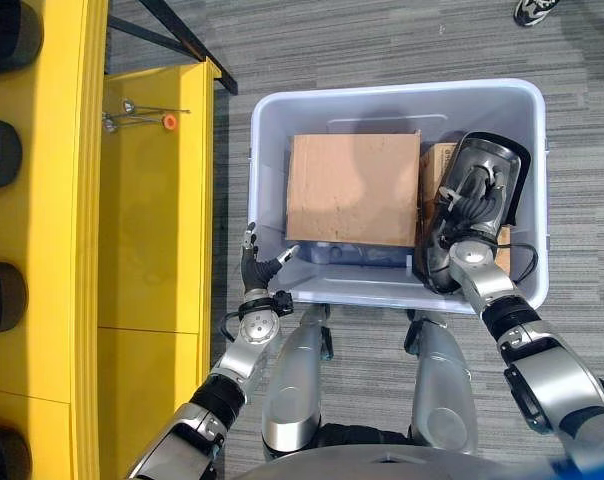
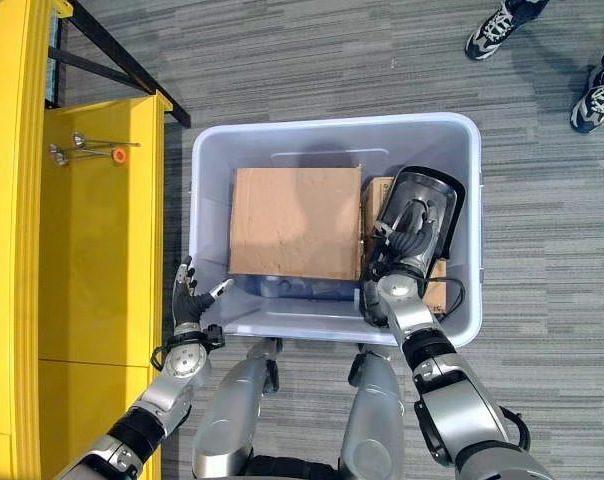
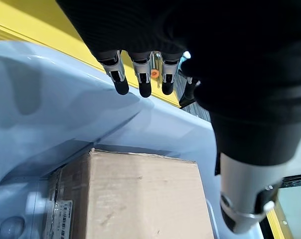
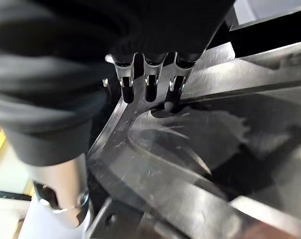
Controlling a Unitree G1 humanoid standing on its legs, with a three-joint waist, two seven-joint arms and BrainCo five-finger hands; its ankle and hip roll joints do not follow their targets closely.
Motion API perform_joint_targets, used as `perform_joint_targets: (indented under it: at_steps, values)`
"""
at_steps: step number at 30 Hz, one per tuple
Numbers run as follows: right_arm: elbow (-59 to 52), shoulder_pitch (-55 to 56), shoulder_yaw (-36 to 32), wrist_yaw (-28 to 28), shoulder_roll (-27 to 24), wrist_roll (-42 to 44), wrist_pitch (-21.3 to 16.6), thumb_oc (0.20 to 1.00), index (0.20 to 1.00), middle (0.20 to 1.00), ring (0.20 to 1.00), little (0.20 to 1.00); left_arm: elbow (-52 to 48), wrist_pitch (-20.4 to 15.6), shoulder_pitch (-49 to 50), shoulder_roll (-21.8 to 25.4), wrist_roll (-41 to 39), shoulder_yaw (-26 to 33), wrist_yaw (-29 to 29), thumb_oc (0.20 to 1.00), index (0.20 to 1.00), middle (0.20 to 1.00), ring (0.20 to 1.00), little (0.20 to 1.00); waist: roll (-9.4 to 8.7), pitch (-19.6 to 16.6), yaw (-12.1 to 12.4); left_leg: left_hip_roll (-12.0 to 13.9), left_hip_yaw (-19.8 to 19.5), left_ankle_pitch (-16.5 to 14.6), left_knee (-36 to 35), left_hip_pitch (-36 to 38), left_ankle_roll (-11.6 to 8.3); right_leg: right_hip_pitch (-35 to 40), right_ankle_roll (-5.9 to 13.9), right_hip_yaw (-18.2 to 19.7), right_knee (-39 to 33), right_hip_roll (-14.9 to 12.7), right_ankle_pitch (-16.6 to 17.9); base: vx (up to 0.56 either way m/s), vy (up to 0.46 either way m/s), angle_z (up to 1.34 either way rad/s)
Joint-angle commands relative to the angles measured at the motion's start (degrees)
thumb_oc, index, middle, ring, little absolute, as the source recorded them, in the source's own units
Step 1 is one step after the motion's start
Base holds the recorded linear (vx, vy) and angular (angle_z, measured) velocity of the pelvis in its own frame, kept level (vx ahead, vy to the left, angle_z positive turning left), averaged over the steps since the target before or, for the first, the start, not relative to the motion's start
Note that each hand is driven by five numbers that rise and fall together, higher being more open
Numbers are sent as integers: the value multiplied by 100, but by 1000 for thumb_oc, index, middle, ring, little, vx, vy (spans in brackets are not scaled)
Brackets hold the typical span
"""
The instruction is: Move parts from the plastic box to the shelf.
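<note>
floor (image 1: 382, 40): grey striped carpet, carries everything here
plastic box (image 1: 532, 180): pale blue-grey, sits directly on floor, just right of the shelf
shelf (image 1: 152, 220): yellow, stands on floor left of plastic box, narrow strip of carpet between them
screws (image 1: 132, 115): a few metal ones plus small orange piece, on shelf surface, up-left of plastic box
shoes (image 2: 537, 50): a person's, on floor beyond plastic box's far right corner

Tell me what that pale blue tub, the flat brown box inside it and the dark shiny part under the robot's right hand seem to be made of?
The pale blue tub looks like moulded plastic: smooth, rounded rim. The flat brown box looks like plain matte cardboard. The dark shiny part seems glossy plastic or metal; its bright reflections leave that open.
</note>
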Motion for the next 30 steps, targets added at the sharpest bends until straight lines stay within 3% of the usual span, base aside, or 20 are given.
perform_joint_targets:
  at_steps: [1,11,13,15,19,24,30]
  values:
    - [154,-306,65,456,39,73,62,1000,1000,1000,1000,1000,-338,-292,86,-24,-90,-25,-64,1000,1000,1000,1000,1000,119,-140,83,68,-15,185,430,-632,-35,-125,-98,-319,642,-186,-390,0,0,0]
    - [203,-846,653,1684,-68,-1302,34,1000,1000,1000,1000,1000,-372,-317,175,54,-130,-1,-376,1000,1000,1000,1000,1000,188,-140,281,-18,-83,198,509,-844,-18,-398,-90,-376,912,-280,-453,-7,-13,5]
    - [39,-1043,1172,2373,-56,-1700,181,1000,1000,1000,1000,1000,-397,-318,205,118,-123,23,-513,1000,1000,1000,1000,1000,175,-140,386,-45,-131,209,548,-904,-19,-429,-92,-431,951,-294,-449,-13,-68,7]
    - [42,-1138,1361,2425,-19,-1924,207,1000,1000,1000,1000,1000,-410,-316,213,151,-109,13,-565,1000,1000,1000,1000,1000,171,-140,436,-50,-151,212,559,-921,-24,-431,-93,-465,960,-301,-448,-9,-65,14]
    - [-21,-1448,1952,3089,36,-2738,67,1000,1000,1000,1000,1000,-447,-366,284,253,-90,21,-769,1000,1000,1000,1000,1000,152,-140,601,-61,-229,226,573,-964,-31,-438,-81,-543,1006,-312,-448,-17,-83,13]
    - [-139,-1519,2379,3416,27,-3037,-38,1000,1000,1000,1000,1000,-474,-390,354,346,-34,19,-842,1000,1000,1000,1000,1000,89,-140,696,-52,-276,238,543,-950,-29,-394,-51,-606,980,-303,-427,-11,-80,12]
    - [-404,-1616,2988,3661,-150,-4412,-303,1000,1000,1000,1000,1000,-517,-416,385,415,20,-24,-917,1000,1000,1000,1000,1000,6,-140,753,-14,-304,252,517,-923,-27,-318,-6,-668,924,-281,-405,-6,-58,1]
